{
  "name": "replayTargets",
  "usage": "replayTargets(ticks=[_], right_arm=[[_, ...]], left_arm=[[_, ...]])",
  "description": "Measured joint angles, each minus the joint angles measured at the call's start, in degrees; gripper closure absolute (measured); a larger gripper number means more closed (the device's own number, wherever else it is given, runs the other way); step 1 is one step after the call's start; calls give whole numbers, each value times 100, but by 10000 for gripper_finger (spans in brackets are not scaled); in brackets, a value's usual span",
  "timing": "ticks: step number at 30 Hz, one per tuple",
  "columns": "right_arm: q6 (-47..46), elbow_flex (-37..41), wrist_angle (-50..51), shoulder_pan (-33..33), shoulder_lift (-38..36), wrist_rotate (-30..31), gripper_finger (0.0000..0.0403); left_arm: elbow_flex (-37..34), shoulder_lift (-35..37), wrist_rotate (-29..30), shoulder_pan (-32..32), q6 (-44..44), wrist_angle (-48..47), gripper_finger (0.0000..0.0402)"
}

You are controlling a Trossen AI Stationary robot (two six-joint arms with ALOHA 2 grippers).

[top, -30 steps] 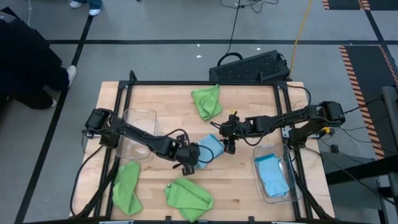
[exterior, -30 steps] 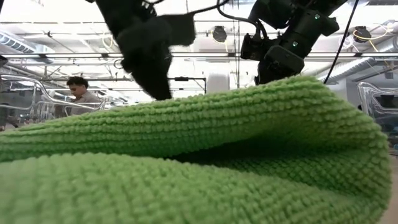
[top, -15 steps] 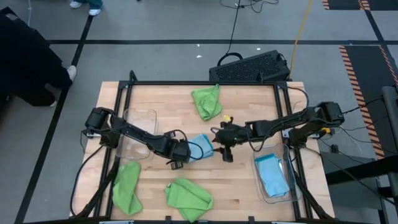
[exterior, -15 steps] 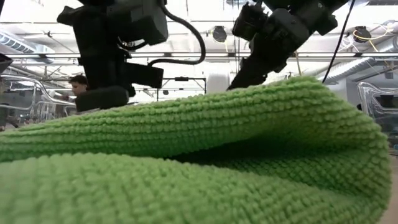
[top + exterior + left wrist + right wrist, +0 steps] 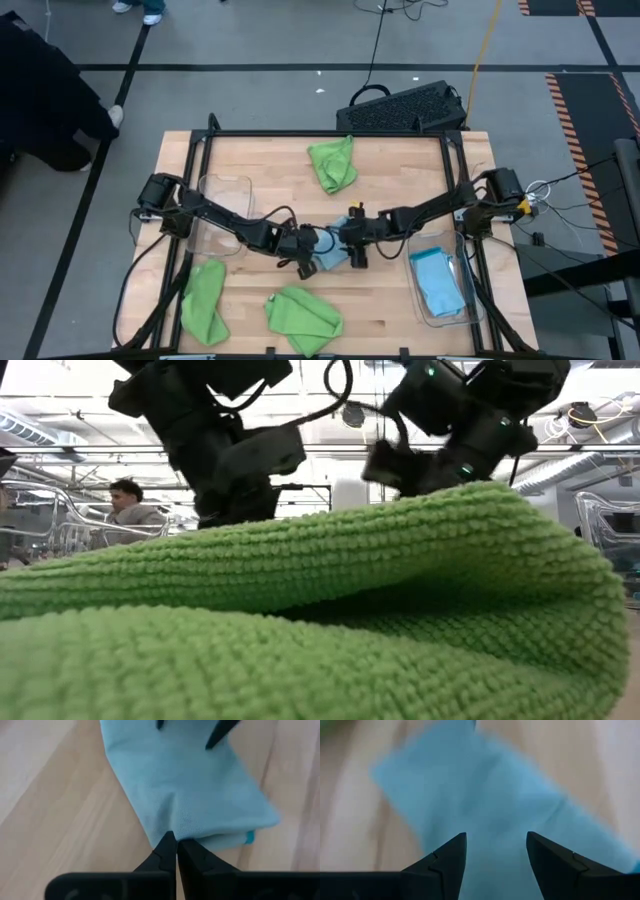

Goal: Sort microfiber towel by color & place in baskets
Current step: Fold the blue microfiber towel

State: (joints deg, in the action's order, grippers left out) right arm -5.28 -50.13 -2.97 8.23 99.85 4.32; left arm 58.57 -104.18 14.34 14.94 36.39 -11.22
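A light blue microfiber towel [image 5: 328,260] lies folded on the table's middle between my two grippers. My left gripper [image 5: 172,842] is shut on its near-left edge. My right gripper [image 5: 496,842] stands open over the towel's other side [image 5: 485,785], fingers pointing slantwise down. Three lime green towels lie on the wood: one at the far middle [image 5: 332,163], one at the near left [image 5: 203,300], one at the near middle [image 5: 302,318]. The right clear basket [image 5: 462,300] holds a blue towel [image 5: 438,280]. The left basket [image 5: 222,190] stands at the left. My left gripper pinches the blue towel's folded edge [image 5: 175,827] between its two fingertips, slanting down from the table's left. The cloth puckers toward the tips and the rest of the towel lies spread on the table. My right gripper's fingertips [image 5: 218,732] stand at the towel's far part; whether they touch it I cannot tell.
A black case with a carrying handle lies beyond the table's far edge. In the low view the near green towel [image 5: 300,620] fills the foreground and hides both grippers' fingertips. Bare wood shows between the blue towel and the far green towel.
My right gripper has come down and toward the table's left, over the blue towel, staying open. My left gripper has sunk and rolled, still shut on the towel's edge. The towel has come down to lie flat on the table.
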Motion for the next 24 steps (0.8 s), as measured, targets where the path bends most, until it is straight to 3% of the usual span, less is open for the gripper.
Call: replayTargets(ticks=[8,16,24], right_arm=[[856,-26,1874,-106,-156,342,202],[1060,4,1805,-178,-377,446,202],[907,24,1826,-180,-690,446,202]], left_arm=[[9,0,67,48,-193,-213,397],[13,0,141,57,-247,-809,393],[2,3,100,197,-830,-1424,389]])
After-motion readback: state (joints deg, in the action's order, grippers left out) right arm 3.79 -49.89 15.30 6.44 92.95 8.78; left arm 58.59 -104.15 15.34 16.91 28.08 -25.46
